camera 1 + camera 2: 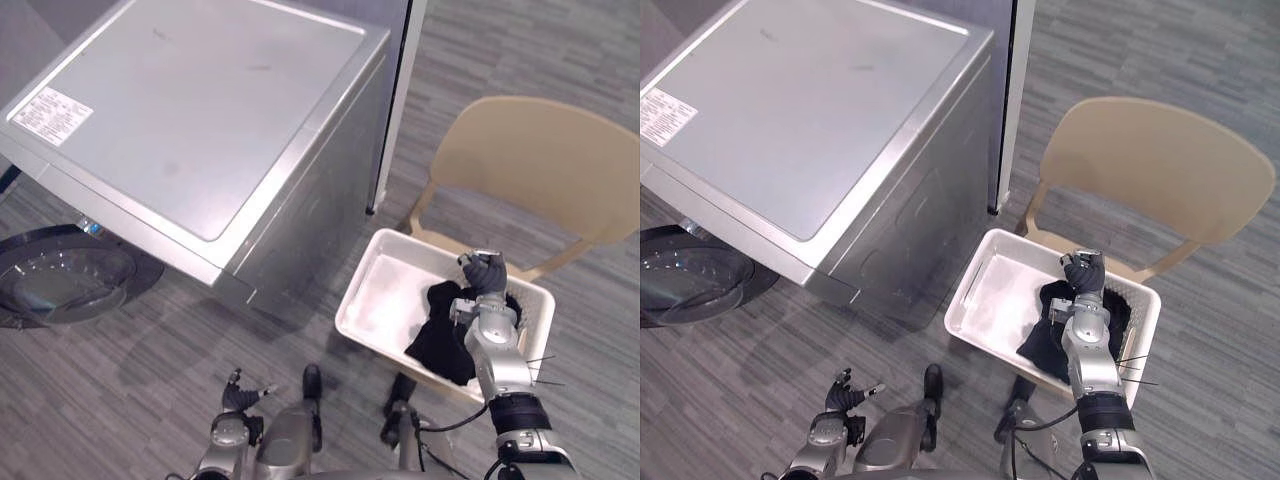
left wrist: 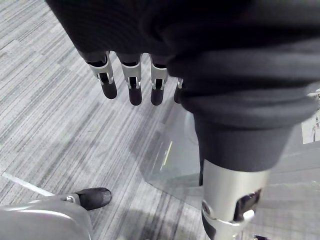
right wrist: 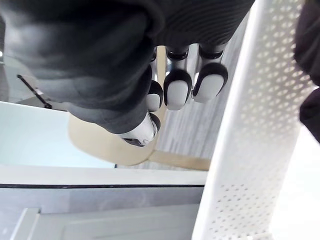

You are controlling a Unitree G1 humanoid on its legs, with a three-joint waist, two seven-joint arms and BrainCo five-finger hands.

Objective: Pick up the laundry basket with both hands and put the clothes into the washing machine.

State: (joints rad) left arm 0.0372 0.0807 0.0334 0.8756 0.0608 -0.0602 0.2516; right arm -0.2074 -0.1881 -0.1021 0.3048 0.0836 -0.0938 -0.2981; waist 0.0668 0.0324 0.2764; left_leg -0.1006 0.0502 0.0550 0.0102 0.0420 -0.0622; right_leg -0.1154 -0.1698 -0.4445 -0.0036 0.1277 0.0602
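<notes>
White and perforated, the laundry basket point(image 1: 385, 300) sits at lower right of the eye views, on the seat of a tan chair point(image 1: 540, 160), with dark clothes point(image 1: 440, 335) heaped in its near right part. The right hand point(image 1: 486, 273) hangs over the basket's far right rim, just above the clothes, its fingers point(image 3: 177, 89) curled beside the basket wall with nothing in them. The left hand point(image 1: 240, 396) shows at bottom left, fingers straight and empty. A silver washing machine point(image 1: 200, 110) fills the upper left, its door point(image 1: 60, 280) open.
</notes>
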